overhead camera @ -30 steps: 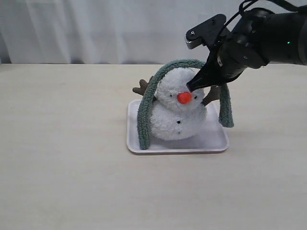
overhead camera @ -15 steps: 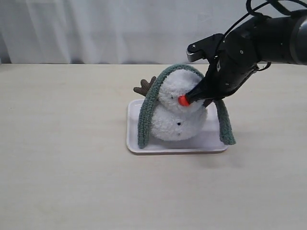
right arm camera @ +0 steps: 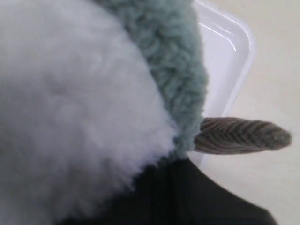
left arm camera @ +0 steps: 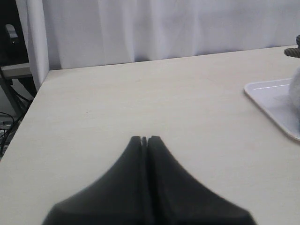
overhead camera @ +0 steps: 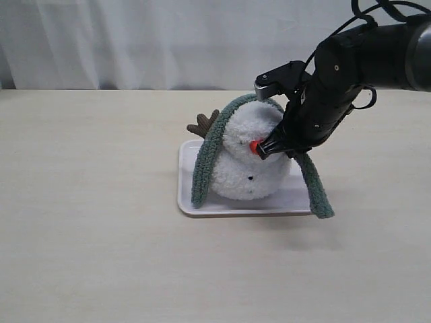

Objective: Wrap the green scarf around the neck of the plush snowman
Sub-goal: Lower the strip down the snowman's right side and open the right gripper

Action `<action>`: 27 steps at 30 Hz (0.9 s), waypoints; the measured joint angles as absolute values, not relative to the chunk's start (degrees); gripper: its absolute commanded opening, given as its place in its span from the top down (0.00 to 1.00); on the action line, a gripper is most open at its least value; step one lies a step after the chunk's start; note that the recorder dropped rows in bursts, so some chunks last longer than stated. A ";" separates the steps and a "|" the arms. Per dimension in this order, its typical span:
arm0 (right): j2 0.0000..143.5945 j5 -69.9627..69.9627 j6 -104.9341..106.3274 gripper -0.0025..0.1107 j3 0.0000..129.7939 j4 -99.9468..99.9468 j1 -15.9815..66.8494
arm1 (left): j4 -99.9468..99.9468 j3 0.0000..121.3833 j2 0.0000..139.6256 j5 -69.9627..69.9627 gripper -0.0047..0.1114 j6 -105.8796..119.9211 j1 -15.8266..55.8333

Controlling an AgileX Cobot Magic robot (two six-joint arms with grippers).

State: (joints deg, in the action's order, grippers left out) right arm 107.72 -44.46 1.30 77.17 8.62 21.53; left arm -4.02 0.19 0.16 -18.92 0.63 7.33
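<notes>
The plush snowman (overhead camera: 246, 161) sits on a white tray (overhead camera: 188, 195), leaning to the left. The green scarf (overhead camera: 202, 168) arches over the top of its head; one end hangs to the tray at the left, the other reaches the table at the right, past the tray's corner. My right gripper (overhead camera: 264, 149) holds the scarf at the right side of the snowman's head. In the right wrist view its dark fingers (right arm camera: 180, 161) meet the scarf (right arm camera: 173, 61) against the white plush (right arm camera: 70, 117), beside a brown twig arm (right arm camera: 239, 136). My left gripper (left arm camera: 144, 139) is shut and holds nothing.
The tray (left arm camera: 269, 96) lies well off to the side of my left gripper, with bare beige table between them. A white curtain hangs behind the table. The other twig arm (overhead camera: 202, 124) sticks out behind the scarf's left side.
My right gripper has come down and slightly left across the snowman's face. The scarf's arch now lies tight on the head, and the right end has dropped to the table.
</notes>
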 measured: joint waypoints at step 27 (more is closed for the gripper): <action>107.00 -61.81 6.89 0.64 81.78 4.30 21.49 | -4.02 0.19 0.16 -18.92 0.96 0.63 7.33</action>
